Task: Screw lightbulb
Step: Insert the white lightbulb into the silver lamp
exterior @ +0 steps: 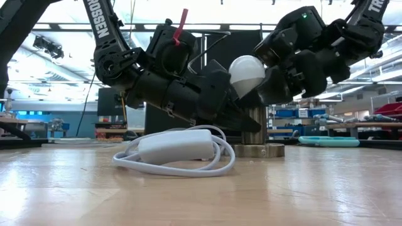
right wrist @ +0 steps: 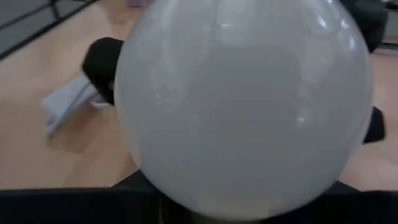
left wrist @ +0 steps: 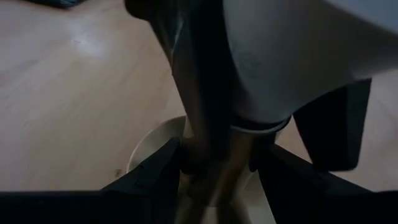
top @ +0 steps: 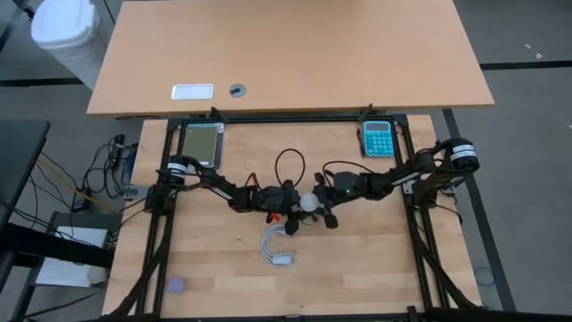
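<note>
Right tool (exterior: pixel 264 78) gripped the lightbulb (exterior: pixel 246 70) by its smooth, fragile globe above the socket (exterior: pixel 257 141); left tool (exterior: pixel 235 119) clamped the socket beneath, apparently steadying it.

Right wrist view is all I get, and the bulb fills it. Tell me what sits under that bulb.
Observer: In the low view, the lightbulb stands base down on top of an upright metal socket, whose round foot rests on the table. The right gripper is closed on the globe.
Operator: Report where the left arm is.
Observer: The left gripper is down at the socket's stem, a finger on each side of it, just below the bulb's neck. A coiled white cable lies on the table beside it.
</note>
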